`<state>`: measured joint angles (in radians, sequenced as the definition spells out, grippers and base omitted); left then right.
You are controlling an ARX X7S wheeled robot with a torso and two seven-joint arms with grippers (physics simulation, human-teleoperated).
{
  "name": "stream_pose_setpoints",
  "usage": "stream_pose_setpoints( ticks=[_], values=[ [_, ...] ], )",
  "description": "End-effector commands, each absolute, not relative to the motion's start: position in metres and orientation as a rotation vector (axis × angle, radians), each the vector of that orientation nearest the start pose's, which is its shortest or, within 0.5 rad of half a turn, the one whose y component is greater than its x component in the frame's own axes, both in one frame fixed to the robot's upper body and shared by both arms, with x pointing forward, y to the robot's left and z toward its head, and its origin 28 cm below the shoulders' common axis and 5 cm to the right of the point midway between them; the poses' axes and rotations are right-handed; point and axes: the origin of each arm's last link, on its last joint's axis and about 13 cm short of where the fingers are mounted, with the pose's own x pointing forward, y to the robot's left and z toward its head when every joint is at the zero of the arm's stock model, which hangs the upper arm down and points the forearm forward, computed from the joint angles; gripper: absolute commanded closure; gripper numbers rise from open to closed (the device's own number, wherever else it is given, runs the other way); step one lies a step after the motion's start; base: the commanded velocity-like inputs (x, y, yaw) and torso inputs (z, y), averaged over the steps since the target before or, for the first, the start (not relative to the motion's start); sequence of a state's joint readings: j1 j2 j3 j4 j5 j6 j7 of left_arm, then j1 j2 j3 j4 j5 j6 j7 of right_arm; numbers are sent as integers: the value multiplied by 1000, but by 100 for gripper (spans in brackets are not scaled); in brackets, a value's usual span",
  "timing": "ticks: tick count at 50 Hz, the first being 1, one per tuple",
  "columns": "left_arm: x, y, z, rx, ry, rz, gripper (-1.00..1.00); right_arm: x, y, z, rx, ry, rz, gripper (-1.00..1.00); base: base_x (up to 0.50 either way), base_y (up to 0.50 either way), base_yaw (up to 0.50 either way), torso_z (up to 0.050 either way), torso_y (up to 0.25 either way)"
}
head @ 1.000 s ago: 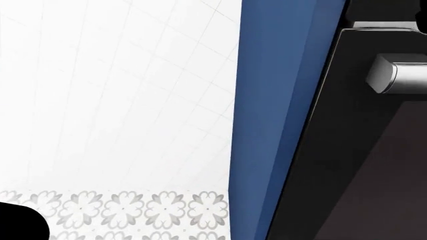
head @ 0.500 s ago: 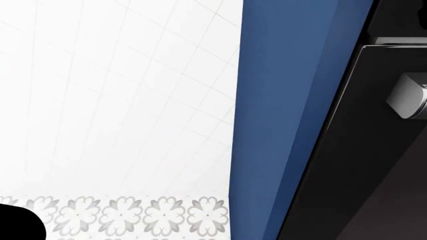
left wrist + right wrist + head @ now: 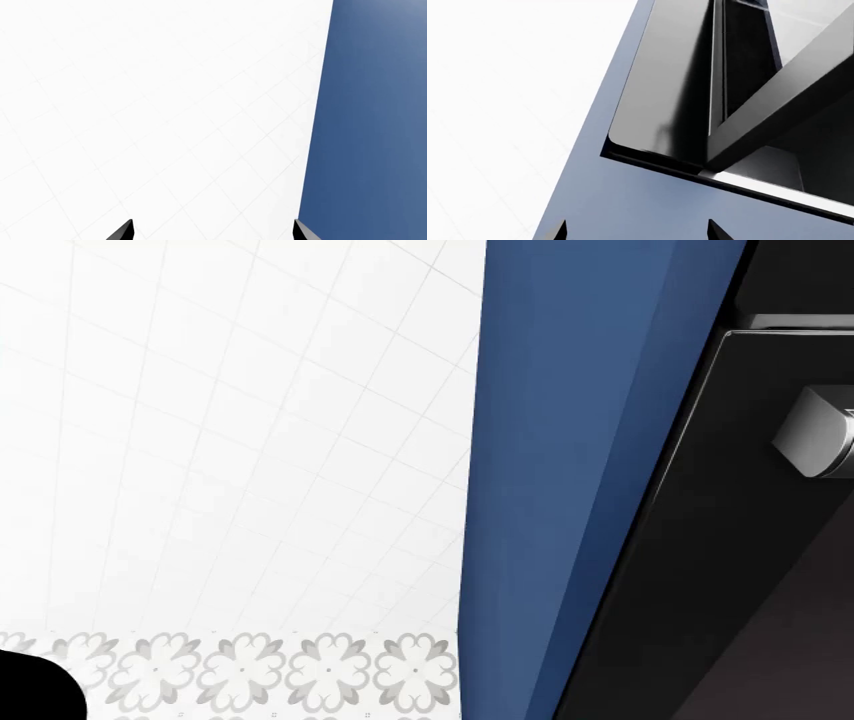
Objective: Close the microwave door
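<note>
In the right wrist view the microwave (image 3: 660, 85) is a glossy black box set in a blue cabinet face (image 3: 627, 200). Its door (image 3: 774, 110) stands swung out as a dark slanted slab, with the cavity (image 3: 740, 60) visible behind it. My right gripper (image 3: 638, 232) is open and empty, only its two dark tips showing, some way short of the microwave. My left gripper (image 3: 212, 232) is also open and empty, facing a white tiled surface (image 3: 153, 110) beside a blue panel (image 3: 373, 125). Neither gripper shows in the head view.
The head view shows a white tiled surface (image 3: 227, 440) with a flower-pattern band (image 3: 267, 665), a blue cabinet side (image 3: 561, 460), and a black appliance front (image 3: 721, 570) with a silver handle end (image 3: 817, 432). A black rounded shape (image 3: 34, 690) sits at the lower left corner.
The head view shifted over the first half second, so the black appliance front and its handle slid right in the picture. Since then it has held nearly still.
</note>
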<state>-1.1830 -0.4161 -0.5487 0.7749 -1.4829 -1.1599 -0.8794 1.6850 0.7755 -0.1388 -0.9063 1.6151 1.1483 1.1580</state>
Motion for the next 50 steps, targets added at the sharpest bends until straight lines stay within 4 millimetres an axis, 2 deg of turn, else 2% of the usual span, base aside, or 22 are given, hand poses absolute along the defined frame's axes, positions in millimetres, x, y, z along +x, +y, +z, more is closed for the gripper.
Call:
stream_pose_setpoints(
  ticks=[1,20,32,50],
  values=[
    [169,268,364,-384,-793,-16,-100,128,-113,418,-305,-983,-47,-100,0,0,0,0,0],
    [171,268,362,-379,-789,-14,-100,127,-104,481,-370,-1016,-47,-100,0,0,0,0,0],
    [172,268,362,-372,-782,-13,-100,124,-106,509,-395,-1031,-69,-100,0,0,0,0,0],
    [173,266,359,-365,-773,-13,-100,120,-113,536,-397,-1045,-116,-100,0,0,0,0,0]
  ],
)
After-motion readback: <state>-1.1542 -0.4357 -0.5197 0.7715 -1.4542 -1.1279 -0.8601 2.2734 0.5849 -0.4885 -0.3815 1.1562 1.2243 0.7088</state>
